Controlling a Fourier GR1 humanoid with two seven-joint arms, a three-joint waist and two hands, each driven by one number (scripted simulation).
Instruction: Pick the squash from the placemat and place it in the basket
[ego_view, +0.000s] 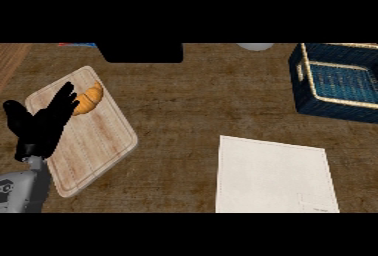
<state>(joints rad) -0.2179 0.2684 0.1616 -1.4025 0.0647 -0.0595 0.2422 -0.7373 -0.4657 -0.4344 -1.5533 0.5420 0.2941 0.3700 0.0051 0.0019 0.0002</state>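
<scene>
No squash shows on the placemat (273, 175) or in the basket (310, 92); we see only our left robot hand (40, 125), fingers straight, holding nothing.

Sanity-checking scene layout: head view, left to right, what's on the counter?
left hand → croissant on the cutting board → white placemat → dark blue basket. No squash visible; the right hand is out of view.

Dark brown wood-grain counter (184, 100)
</scene>
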